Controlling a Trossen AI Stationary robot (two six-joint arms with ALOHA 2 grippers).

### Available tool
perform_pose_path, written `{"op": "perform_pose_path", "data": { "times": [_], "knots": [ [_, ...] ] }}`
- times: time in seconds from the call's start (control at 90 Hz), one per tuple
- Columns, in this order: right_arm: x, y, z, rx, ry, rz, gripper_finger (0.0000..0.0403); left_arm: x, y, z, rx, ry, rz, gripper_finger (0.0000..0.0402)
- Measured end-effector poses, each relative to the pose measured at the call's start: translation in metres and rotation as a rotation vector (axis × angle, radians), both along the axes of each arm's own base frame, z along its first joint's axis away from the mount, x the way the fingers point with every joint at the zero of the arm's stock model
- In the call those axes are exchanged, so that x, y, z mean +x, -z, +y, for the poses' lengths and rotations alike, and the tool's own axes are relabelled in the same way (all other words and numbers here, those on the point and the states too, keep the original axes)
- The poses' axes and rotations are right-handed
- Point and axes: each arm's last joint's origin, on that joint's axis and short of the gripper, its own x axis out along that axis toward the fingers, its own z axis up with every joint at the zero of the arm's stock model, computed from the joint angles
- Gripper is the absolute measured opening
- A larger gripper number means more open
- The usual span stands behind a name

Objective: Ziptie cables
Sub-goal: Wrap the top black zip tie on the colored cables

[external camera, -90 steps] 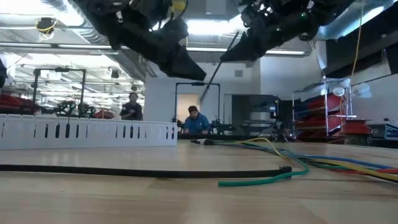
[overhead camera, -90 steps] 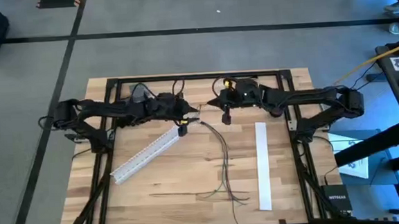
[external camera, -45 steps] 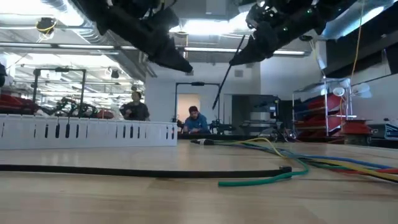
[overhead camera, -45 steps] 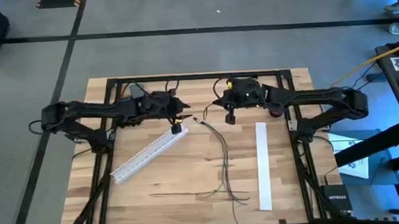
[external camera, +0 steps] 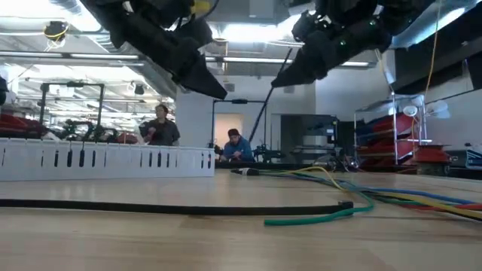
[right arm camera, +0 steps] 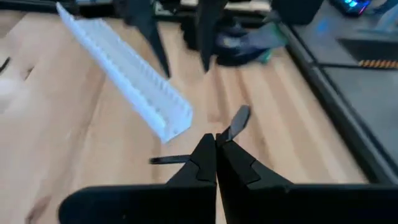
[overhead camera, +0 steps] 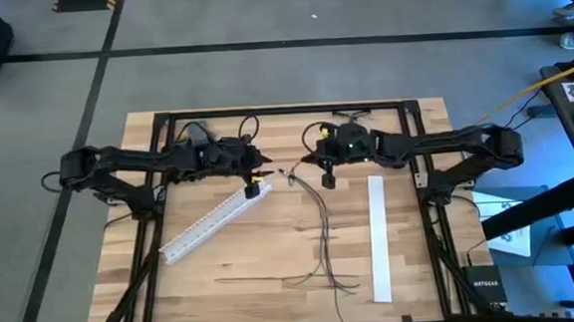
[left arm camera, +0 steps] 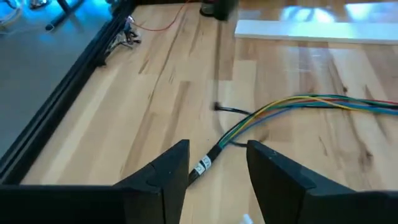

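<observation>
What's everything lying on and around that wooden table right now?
cables: one loose bunch, dark from above, coloured strands close up, table middle toward the front edge.
slotted strip: one, white, lying diagonally on the table's left half.
flat strip: one, white, straight on the right half.
table: one, light wood, black frame.
people: two, in the room behind.
left gripper: open, over the bunch's bound end.
right gripper: shut on a thin black strip, above the table's rear middle.

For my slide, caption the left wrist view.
Open left pincer hovers over the cables fanning across the wooden table.
</observation>
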Motion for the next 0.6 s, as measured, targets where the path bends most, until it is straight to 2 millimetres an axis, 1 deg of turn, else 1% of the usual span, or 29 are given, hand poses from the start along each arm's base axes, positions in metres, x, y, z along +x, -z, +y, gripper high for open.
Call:
{"op": "perform_pose_path", "data": {
  "times": [0.1,0.267,0.444,0.6],
  "knots": [
    [0.0,0.0,-0.001,-0.004,0.009,-0.005,0.0,0.0,0.0,0.0,0.025,0.014,0.0,0.0155],
    [0.001,-0.005,-0.008,-0.024,0.032,-0.054,0.0,0.002,-0.004,0.004,0.058,0.017,-0.03,0.0155],
    [0.0,-0.006,-0.013,-0.046,0.038,-0.069,0.0,0.002,-0.004,0.005,0.06,0.012,-0.036,0.0155],
    [0.0,-0.006,-0.013,-0.049,0.035,-0.071,0.0,0.001,-0.004,0.005,0.059,0.012,-0.036,0.0155]
  ]
}}
